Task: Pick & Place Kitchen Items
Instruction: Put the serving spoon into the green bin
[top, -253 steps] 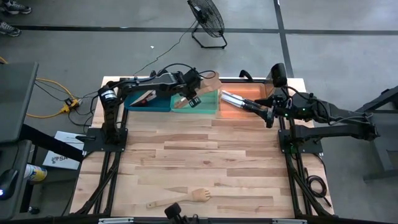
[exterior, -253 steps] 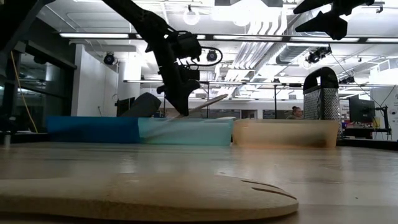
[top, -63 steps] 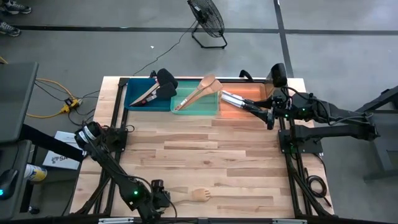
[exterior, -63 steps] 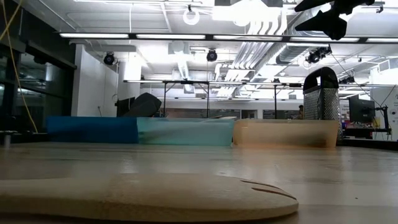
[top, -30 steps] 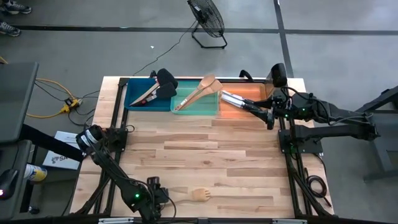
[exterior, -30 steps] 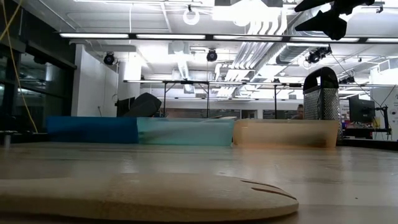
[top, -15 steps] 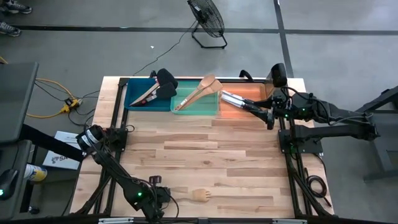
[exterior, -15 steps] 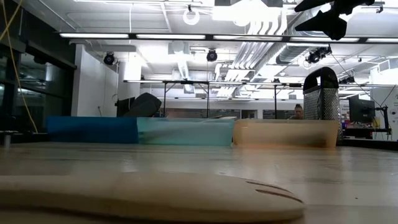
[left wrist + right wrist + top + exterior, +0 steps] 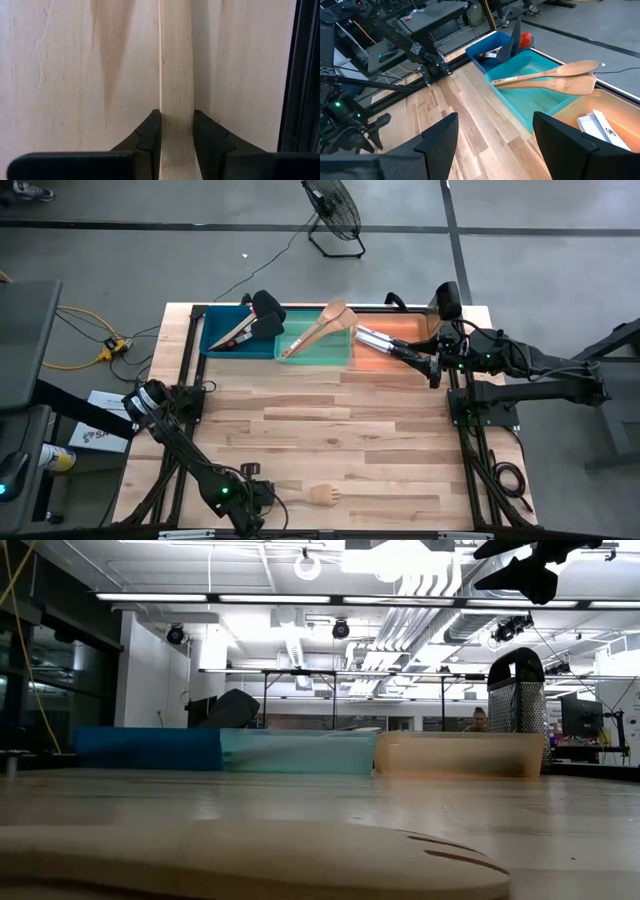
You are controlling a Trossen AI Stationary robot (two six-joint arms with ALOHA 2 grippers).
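A pale wooden fork [image 9: 322, 495] lies flat on the table near its near edge; the low view shows its pronged head close up [image 9: 300, 860]. My left gripper [image 9: 255, 500] points steeply down over the fork's handle and is shut on it [image 9: 176, 114]. My right gripper [image 9: 432, 365] hangs open over the table's far right, beside the orange bin [image 9: 400, 352], with nothing between its fingers [image 9: 495, 145]. Two wooden spoons [image 9: 555, 77] lie in the green bin [image 9: 335, 352]. My left gripper pinches the fork's handle [image 9: 176, 131] between its two fingers [image 9: 150, 135], one on each long side, away from the head. The fingers come from above, pointing steeply down, and lie across the handle. The handle lies on the table top.
Three bins stand in a row along the far edge: blue [image 9: 215, 345] with dark utensils, green, and orange with steel pieces [image 9: 375, 338]. A metal grater [image 9: 515, 690] shows behind the orange bin. Bare wood lies between the bins and the fork.
In the low view the fork's head has shifted a little toward the table's right. The right arm has kept still.
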